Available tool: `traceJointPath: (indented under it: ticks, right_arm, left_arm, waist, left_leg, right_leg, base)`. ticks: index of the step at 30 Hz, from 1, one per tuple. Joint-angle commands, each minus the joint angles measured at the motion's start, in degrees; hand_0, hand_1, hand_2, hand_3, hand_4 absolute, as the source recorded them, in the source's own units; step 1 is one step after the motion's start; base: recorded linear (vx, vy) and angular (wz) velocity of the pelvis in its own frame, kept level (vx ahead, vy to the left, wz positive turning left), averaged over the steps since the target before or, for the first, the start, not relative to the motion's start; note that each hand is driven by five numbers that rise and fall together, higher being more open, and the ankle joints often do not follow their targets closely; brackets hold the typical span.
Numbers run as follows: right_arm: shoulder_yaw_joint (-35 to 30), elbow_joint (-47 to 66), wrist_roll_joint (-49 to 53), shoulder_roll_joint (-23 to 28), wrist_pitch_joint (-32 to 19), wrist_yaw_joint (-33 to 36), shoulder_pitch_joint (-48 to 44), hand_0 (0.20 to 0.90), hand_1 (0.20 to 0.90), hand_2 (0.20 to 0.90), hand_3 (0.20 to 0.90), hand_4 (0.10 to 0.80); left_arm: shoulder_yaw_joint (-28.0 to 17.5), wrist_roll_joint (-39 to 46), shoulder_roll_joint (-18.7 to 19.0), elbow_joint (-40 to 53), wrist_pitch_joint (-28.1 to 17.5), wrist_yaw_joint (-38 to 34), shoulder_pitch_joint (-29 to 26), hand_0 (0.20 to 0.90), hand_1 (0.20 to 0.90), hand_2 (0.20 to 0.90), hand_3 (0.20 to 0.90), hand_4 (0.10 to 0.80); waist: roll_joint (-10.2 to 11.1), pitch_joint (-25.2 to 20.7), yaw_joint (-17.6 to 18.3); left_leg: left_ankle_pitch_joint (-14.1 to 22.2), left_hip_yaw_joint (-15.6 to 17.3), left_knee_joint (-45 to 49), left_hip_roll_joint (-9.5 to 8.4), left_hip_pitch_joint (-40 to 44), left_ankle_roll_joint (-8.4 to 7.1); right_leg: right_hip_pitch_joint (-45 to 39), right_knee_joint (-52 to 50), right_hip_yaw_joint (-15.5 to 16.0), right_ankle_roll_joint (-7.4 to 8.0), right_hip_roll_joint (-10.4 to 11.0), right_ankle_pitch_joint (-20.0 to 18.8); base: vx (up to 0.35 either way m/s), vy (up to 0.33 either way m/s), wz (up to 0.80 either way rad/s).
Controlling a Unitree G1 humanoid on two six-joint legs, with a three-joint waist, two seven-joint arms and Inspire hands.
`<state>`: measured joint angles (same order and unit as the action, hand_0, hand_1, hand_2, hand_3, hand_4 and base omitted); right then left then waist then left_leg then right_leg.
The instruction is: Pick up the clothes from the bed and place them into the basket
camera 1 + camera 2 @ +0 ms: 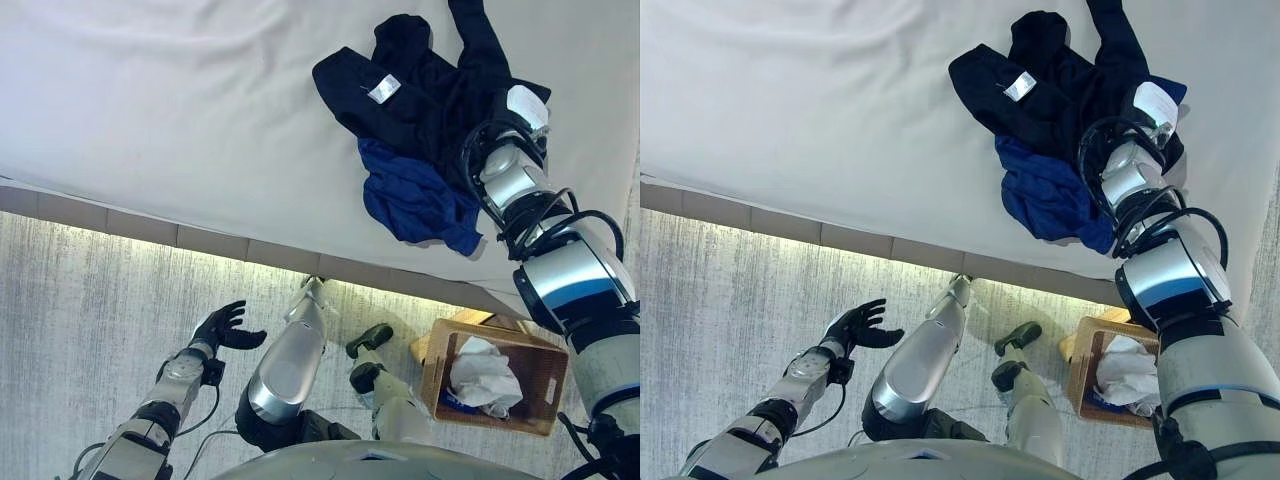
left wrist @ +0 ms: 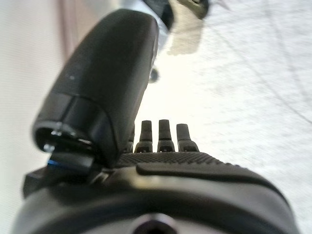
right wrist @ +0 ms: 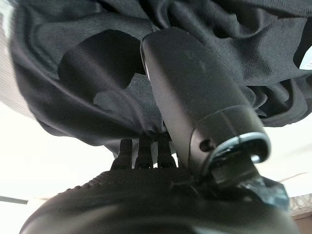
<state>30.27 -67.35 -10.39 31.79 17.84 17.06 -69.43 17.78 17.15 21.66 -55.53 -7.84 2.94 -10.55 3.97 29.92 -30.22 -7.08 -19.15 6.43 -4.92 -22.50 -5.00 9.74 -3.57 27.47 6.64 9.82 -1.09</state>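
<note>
Nearest to us, our left hand (image 1: 222, 327) hangs idle over the floor at about seven o'clock in the head view, fingers straight and released, holding nothing. At about five o'clock a wooden basket (image 1: 535, 397) stands on the floor beside the bed (image 1: 150, 110), and it already holds a white garment (image 1: 484, 375) over something blue; so we judge part of the job done. Farther off, at about one o'clock, our right arm reaches onto the white sheet where a dark navy top (image 1: 420, 75) lies crumpled, with a brighter blue garment (image 1: 415, 200) touching it on the near side. Our right hand (image 3: 195, 92) is pressed into the navy cloth; in its wrist view the thumb lies against the folds and the fingers (image 3: 144, 148) are in plain sight, though we cannot tell whether they have closed on it. Both garments remain on the bed, so, as we read it, they are still to be lifted and carried to the basket.
</note>
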Motion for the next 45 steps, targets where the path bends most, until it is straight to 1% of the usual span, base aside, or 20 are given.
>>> traceJointPath:
  ticks: [1, 4, 5, 6, 7, 11, 13, 14, 15, 17, 18, 19, 20, 21, 23, 25, 29, 32, 37, 45]
  right_arm:
    - [4.9, 1.0, -4.1, 3.0, 1.5, 2.9, -6.2, 0.900, 0.900, 0.900, 0.900, 0.800]
    - [5.8, 0.2, -4.7, 3.1, 3.8, -0.9, -7.3, 0.900, 0.900, 0.900, 0.900, 0.800]
    - [6.9, -0.5, -3.7, 3.0, 5.0, -4.7, -7.9, 0.707, 0.707, 0.707, 0.675, 0.575]
    - [7.4, -0.8, -2.6, 3.1, 5.1, -5.5, -8.2, 0.340, 0.340, 0.340, 0.247, 0.147]
    - [7.8, -1.0, 0.0, 3.5, 4.1, -5.9, -8.4, 0.300, 0.300, 0.300, 0.200, 0.100]
    - [7.6, -0.3, 1.3, 3.8, 1.3, -3.8, -9.9, 0.300, 0.300, 0.300, 0.200, 0.100]
    - [7.7, 0.5, 3.0, 4.0, -1.2, -0.8, -10.8, 0.300, 0.300, 0.300, 0.200, 0.100]
    - [7.2, 2.0, 5.8, 4.0, -4.7, 3.2, -11.6, 0.300, 0.300, 0.300, 0.200, 0.100]
    - [7.2, 2.0, 5.9, 4.0, -4.7, 3.3, -11.6, 0.300, 0.300, 0.300, 0.200, 0.100]
    - [4.9, 7.4, 8.5, 4.4, -8.5, 10.7, -12.1, 0.300, 0.300, 0.300, 0.200, 0.100]
    - [4.2, 9.3, 9.2, 4.6, -9.3, 13.0, -12.2, 0.300, 0.300, 0.300, 0.200, 0.100]
    - [2.8, 13.9, 9.5, 5.1, -10.5, 18.1, -12.1, 0.300, 0.300, 0.300, 0.200, 0.100]
    - [1.6, 16.5, 9.3, 5.5, -11.4, 20.9, -11.9, 0.300, 0.300, 0.300, 0.200, 0.100]
    - [0.4, 18.2, 8.9, 5.9, -13.1, 23.8, -11.7, 0.300, 0.300, 0.300, 0.200, 0.100]
    - [-2.6, 22.8, 7.6, 7.3, -14.9, 27.1, -11.3, 0.300, 0.300, 0.300, 0.200, 0.100]
    - [-4.5, 26.8, 6.5, 9.3, -15.8, 29.7, -10.5, 0.300, 0.300, 0.300, 0.200, 0.100]
    - [-6.5, 32.3, 6.4, 13.8, -14.3, 29.8, -8.5, 0.300, 0.300, 0.300, 0.200, 0.100]
    - [-7.7, 35.1, 6.7, 17.8, -13.4, 28.1, -6.2, 0.300, 0.300, 0.300, 0.200, 0.100]
    - [-9.9, 36.5, 6.5, 22.0, -14.1, 26.4, -3.2, 0.300, 0.300, 0.300, 0.200, 0.100]
    - [-13.2, 38.1, 6.5, 27.1, -15.9, 30.5, -0.6, 0.300, 0.300, 0.300, 0.200, 0.100]
  left_arm:
    - [1.4, 3.4, 1.7, 0.3, -2.0, 0.9, 4.1, 0.900, 0.900, 0.900, 0.900, 0.800]
    - [1.6, 4.1, 1.8, 1.1, -2.2, 1.1, 4.5, 0.900, 0.900, 0.900, 0.900, 0.800]
    - [1.6, 4.1, 1.8, 1.7, -2.1, 1.0, 4.9, 0.900, 0.900, 0.900, 0.900, 0.800]
    - [1.6, 4.2, 1.9, 1.9, -2.1, 1.1, 5.0, 0.900, 0.900, 0.900, 0.900, 0.800]
    - [1.5, 4.1, 2.3, 2.1, -2.0, 1.4, 5.3, 0.900, 0.900, 0.900, 0.900, 0.800]
    - [1.0, 2.7, 3.1, 2.0, -2.0, 1.6, 6.2, 0.900, 0.900, 0.900, 0.900, 0.800]
    - [0.9, 2.4, 3.2, 1.9, -1.8, 1.3, 6.4, 0.900, 0.900, 0.900, 0.900, 0.800]
    - [0.9, 2.3, 3.4, 1.5, -2.0, 1.0, 6.5, 0.900, 0.900, 0.900, 0.900, 0.800]
    - [0.9, 2.3, 3.4, 1.5, -2.0, 1.0, 6.5, 0.900, 0.900, 0.900, 0.900, 0.800]
    - [0.6, 2.0, 3.2, 1.0, -2.3, 0.3, 6.7, 0.900, 0.900, 0.900, 0.900, 0.800]
    - [0.5, 1.8, 3.2, 0.9, -2.2, 0.1, 6.7, 0.900, 0.900, 0.900, 0.900, 0.800]
    - [0.4, 1.7, 3.0, 0.7, -2.3, -0.4, 6.7, 0.900, 0.900, 0.900, 0.900, 0.800]
    - [0.3, 1.4, 2.9, 0.4, -2.4, -0.6, 6.6, 0.900, 0.900, 0.900, 0.900, 0.800]
    - [0.2, 0.8, 2.9, 0.3, -2.5, -0.9, 6.6, 0.900, 0.900, 0.900, 0.900, 0.800]
    - [-0.3, -0.4, 2.9, -0.2, -2.3, -1.2, 6.9, 0.900, 0.900, 0.900, 0.900, 0.800]
    - [-0.1, -1.8, 3.0, -1.0, -1.9, -1.5, 7.5, 0.900, 0.900, 0.900, 0.900, 0.800]
    - [0.9, -4.3, 3.2, -2.1, -0.2, -1.6, 8.4, 0.900, 0.900, 0.900, 0.900, 0.800]
    - [1.6, -6.1, 2.9, -2.9, 1.0, -1.5, 9.2, 0.900, 0.900, 0.900, 0.900, 0.800]
    - [2.5, -7.7, 2.1, -4.5, 2.8, -0.9, 9.3, 0.900, 0.900, 0.900, 0.900, 0.800]
    - [3.0, -11.4, 1.4, -5.7, 5.5, -0.4, 9.2, 0.900, 0.900, 0.900, 0.900, 0.800]
  waist:
    - [0.4, -0.1, 0.4]
    - [0.2, -0.1, 0.2]
    - [0.3, -0.1, 0.1]
    - [0.3, -0.1, 0.1]
    - [0.5, -0.1, 0.1]
    - [1.1, -0.1, 0.1]
    - [1.5, -0.1, 0.3]
    - [1.9, -0.1, 0.5]
    - [1.9, -0.1, 0.5]
    - [2.3, -0.1, 1.2]
    - [2.5, -0.1, 1.5]
    - [2.6, -0.1, 2.1]
    - [2.8, -0.1, 2.5]
    - [2.9, -0.1, 2.8]
    - [3.0, -0.1, 3.6]
    - [3.6, -2.1, 4.7]
    - [4.3, -7.1, 7.4]
    - [4.4, -11.0, 9.7]
    - [4.3, -16.5, 13.0]
    - [3.8, -20.8, 16.7]
  left_leg:
    - [6.8, 3.0, 3.7, 1.40, -2.2, 4.65]
    - [6.7, 2.9, 3.8, 1.39, -3.2, 4.58]
    - [6.6, 2.8, 3.8, 1.44, -3.9, 4.49]
    - [6.5, 2.8, 3.7, 1.48, -4.2, 4.45]
    - [6.4, 2.6, 3.4, 1.62, -4.4, 4.36]
    - [6.5, 2.6, 2.9, 1.98, -4.1, 4.04]
    - [6.7, 2.9, 2.7, 2.26, -3.7, 4.01]
    - [7.0, 3.3, 2.3, 2.59, -2.9, 3.99]
    - [7.0, 3.3, 2.3, 2.61, -2.9, 3.98]
    - [7.5, 4.1, 1.5, 3.19, -0.6, 3.94]
    - [7.7, 4.4, 1.2, 3.28, 0.1, 3.94]
    - [7.9, 5.1, 0.6, 3.48, 1.7, 3.96]
    - [8.2, 5.4, 0.0, 3.53, 3.0, 3.99]
    - [6.7, 5.7, -0.3, 3.15, 3.1, 4.24]
    - [7.1, 6.5, -1.3, 3.12, 6.4, 4.38]
    - [7.4, 7.2, -3.0, 3.26, 9.3, 4.43]
    - [8.1, 8.0, -5.0, 3.04, 13.1, 4.72]
    - [8.7, 8.6, -6.1, 2.95, 16.6, 5.14]
    - [8.9, 10.1, -8.2, 2.70, 21.2, 5.88]
    - [9.7, 12.1, -9.4, 2.69, 25.2, 6.71]
  right_leg:
    - [2.4, -9.3, -0.4, -0.06, 2.4, 1.1]
    - [3.5, -9.7, -0.1, 0.06, 2.5, 1.3]
    - [4.1, -9.6, -0.1, 0.15, 2.4, 1.4]
    - [4.3, -9.5, 0.0, 0.18, 2.3, 1.4]
    - [4.6, -9.2, -0.1, 0.24, 1.9, 1.4]
    - [4.4, -8.4, -0.3, 0.37, 1.4, 1.1]
    - [4.4, -8.2, -0.6, 0.49, 1.3, 0.9]
    - [3.9, -8.0, -0.9, 0.58, 1.1, 0.7]
    - [3.9, -8.0, -0.9, 0.58, 1.1, 0.7]
    - [2.8, -7.9, -1.5, 0.74, 1.0, 0.6]
    - [2.3, -7.8, -1.8, 0.79, 1.0, 0.6]
    - [1.3, -7.6, -2.5, 0.87, 1.0, 0.6]
    - [0.5, -7.4, -2.9, 0.97, 0.9, 0.5]
    - [0.3, -6.7, -2.6, 0.63, 1.2, -0.9]
    - [-2.0, -6.4, -3.5, 0.94, 1.4, -1.2]
    - [-4.0, -5.4, -4.5, 1.30, 1.2, -1.5]
    - [-6.6, -3.6, -6.4, 1.73, 0.8, -2.1]
    - [-8.2, -3.2, -7.9, 2.11, 0.9, -2.6]
    - [-10.5, -2.8, -10.0, 2.63, 0.8, -3.8]
    - [-12.3, -2.4, -12.9, 2.55, -0.4, -3.6]
  base:
    - [-0.003, 0.049, 0.00]
    - [0.002, 0.022, 0.01]
    - [0.013, 0.008, 0.06]
    - [0.030, -0.004, 0.06]
    - [0.031, -0.021, 0.08]
    - [0.050, -0.033, 0.09]
    - [0.044, -0.046, 0.01]
    - [0.033, -0.039, -0.01]
    - [0.050, -0.047, -0.03]
    - [0.055, -0.037, -0.07]
    - [0.055, -0.044, -0.17]
    - [0.043, -0.041, -0.19]
    - [-0.037, 0.005, -0.22]
    - [-0.036, 0.011, -0.14]
    - [0.029, -0.011, -0.19]
    - [0.116, -0.029, -0.27]
    - [0.110, -0.027, -0.21]
    - [0.115, -0.016, -0.26]
    - [0.141, -0.011, -0.28]
    - [0.015, -0.049, -0.14]
